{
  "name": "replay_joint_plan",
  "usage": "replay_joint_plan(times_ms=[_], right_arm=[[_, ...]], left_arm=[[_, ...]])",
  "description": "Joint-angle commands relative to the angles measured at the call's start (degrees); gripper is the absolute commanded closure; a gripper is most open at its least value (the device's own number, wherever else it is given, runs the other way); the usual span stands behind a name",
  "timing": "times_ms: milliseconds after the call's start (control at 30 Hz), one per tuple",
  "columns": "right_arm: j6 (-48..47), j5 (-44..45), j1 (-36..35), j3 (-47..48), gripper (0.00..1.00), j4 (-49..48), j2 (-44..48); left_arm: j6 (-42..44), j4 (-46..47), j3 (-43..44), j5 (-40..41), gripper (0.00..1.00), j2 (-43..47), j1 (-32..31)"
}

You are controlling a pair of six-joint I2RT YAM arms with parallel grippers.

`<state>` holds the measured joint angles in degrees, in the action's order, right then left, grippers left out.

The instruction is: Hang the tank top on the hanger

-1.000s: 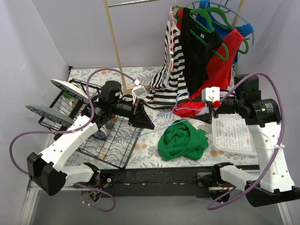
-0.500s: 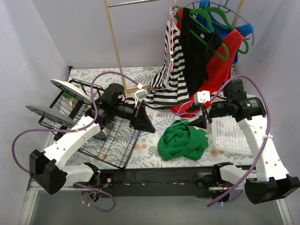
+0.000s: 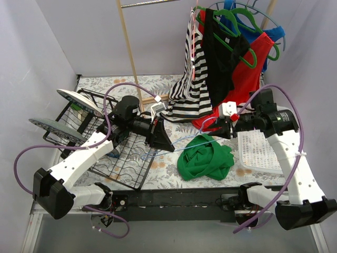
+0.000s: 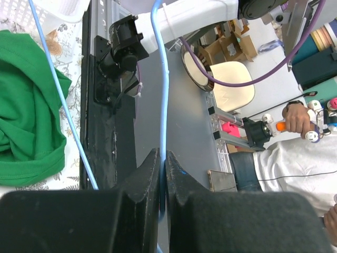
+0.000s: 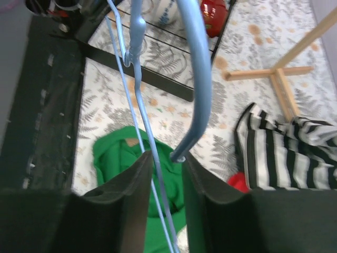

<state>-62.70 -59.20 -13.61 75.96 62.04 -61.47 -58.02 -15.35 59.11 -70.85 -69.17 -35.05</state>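
The bright green tank top (image 3: 204, 157) lies crumpled on the floral table, front centre. It also shows in the left wrist view (image 4: 26, 105) and the right wrist view (image 5: 114, 148). The thin light-blue wire hanger (image 3: 185, 139) is held above it, spanning between my two grippers. My left gripper (image 3: 169, 145) is shut on the hanger's wire (image 4: 160, 79), pinched between its jaws (image 4: 162, 156). My right gripper (image 3: 221, 129) is open around the hanger's other end. A straight wire and the tip of the hook (image 5: 197, 63) sit between its fingers (image 5: 164, 158).
A black wire dish rack (image 3: 121, 158) with plates (image 3: 79, 100) stands at the left. A white basket (image 3: 258, 150) sits at the right. The striped top (image 3: 192, 95), a red garment (image 3: 242, 79) and green plastic hangers (image 3: 237, 21) hang at the back. A wooden pole (image 3: 129, 47) stands behind.
My right arm has come down and brought its open jaws around the hanger's hook end. My left gripper has kept its hold and shifted slightly.
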Motion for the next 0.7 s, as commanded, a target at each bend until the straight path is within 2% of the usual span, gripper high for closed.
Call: replay_joint_plan(times_ms=[0, 200, 267, 300, 333, 400, 433, 467, 533, 667], right_arm=[[-1.2, -8.6, -1.0, -1.5, 0.68, 2.7, -3.1], [-1.6, -8.0, -1.4, -1.6, 0.93, 4.1, -2.7], [-1.5, -5.0, -1.4, -0.5, 0.99, 4.8, -2.2], [-0.1, -3.0, -1.3, 0.0, 0.99, 4.7, -1.9], [1.1, -0.8, -1.2, 0.3, 0.99, 4.1, -1.5], [4.8, 8.1, -1.2, 0.3, 0.99, 1.8, 0.5], [5.4, 10.9, -1.2, 0.2, 0.99, 1.5, 1.3], [6.2, 16.3, -1.2, 0.1, 0.99, 1.2, 2.8], [7.1, 20.7, -1.2, -0.2, 0.99, 1.9, 4.2], [8.6, 29.8, -1.2, -1.3, 0.99, 3.1, 8.4]], left_arm=[[-3.0, 6.6, -0.7, -1.4, 1.00, 1.9, -0.3], [-6.2, 10.8, -3.4, 0.6, 1.00, 2.4, -0.3], [-6.8, 11.0, -4.0, 1.8, 1.00, 2.3, -0.3], [-6.8, 10.6, -4.4, 4.1, 0.94, 2.4, -0.3], [-6.7, 9.9, -4.4, 5.5, 0.76, 2.5, -0.3], [-4.7, 6.5, -4.5, 8.3, 0.63, 3.4, -0.3], [-4.0, 5.1, -4.5, 11.0, 0.49, 3.8, -0.3], [-3.4, 3.9, -4.6, 13.3, 0.42, 4.2, -0.3], [-2.7, 0.5, -5.4, 19.7, 0.33, 5.4, -0.3], [-2.6, -4.7, -7.0, 30.6, 0.29, 5.6, -0.3]])
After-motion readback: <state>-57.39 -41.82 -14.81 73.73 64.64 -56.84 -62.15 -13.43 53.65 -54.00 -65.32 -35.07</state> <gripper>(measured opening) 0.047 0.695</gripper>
